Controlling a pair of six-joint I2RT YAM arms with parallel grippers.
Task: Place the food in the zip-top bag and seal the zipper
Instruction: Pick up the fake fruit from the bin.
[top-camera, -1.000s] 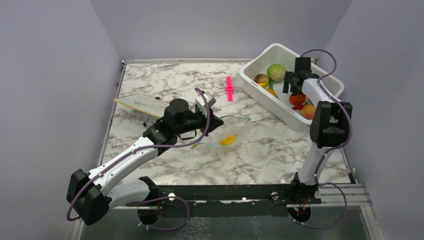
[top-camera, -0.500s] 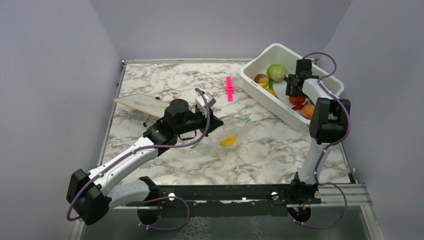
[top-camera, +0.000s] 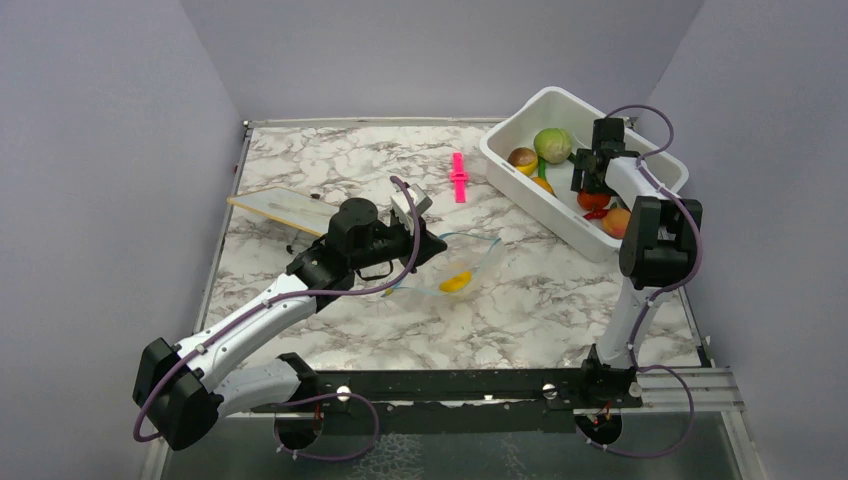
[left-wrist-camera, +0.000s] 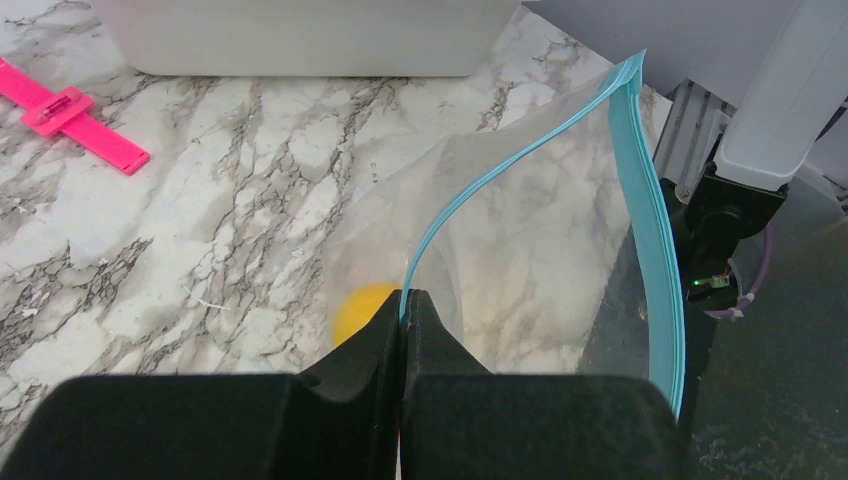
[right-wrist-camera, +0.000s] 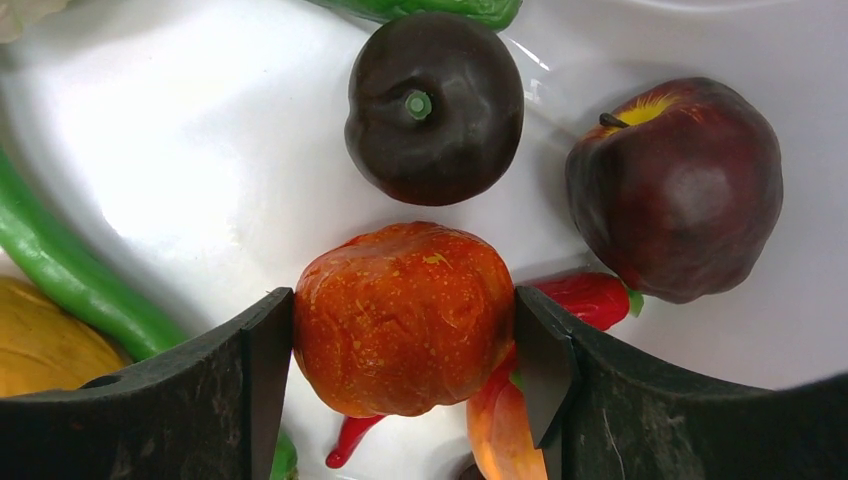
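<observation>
The tub (top-camera: 540, 208) stands far right and holds loose food. The bag (top-camera: 470, 262) lies left of it, mouth gaping, with one yellow piece (top-camera: 456, 281) inside. My left gripper (left-wrist-camera: 404, 320) is clamped on the zipper (left-wrist-camera: 655, 230). The film looks thin, limp and slick, so I hold it only by that stiffer strip. My right gripper (right-wrist-camera: 405, 330) presses both sides of the orange fruit (right-wrist-camera: 405, 300), which looks light, rigid and round. I grip it across its widest part.

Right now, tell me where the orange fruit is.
In the right wrist view the orange fruit lies in the far-right white tub, pinched between the right gripper's fingers, with the dark brown fruit just beyond it.
</observation>
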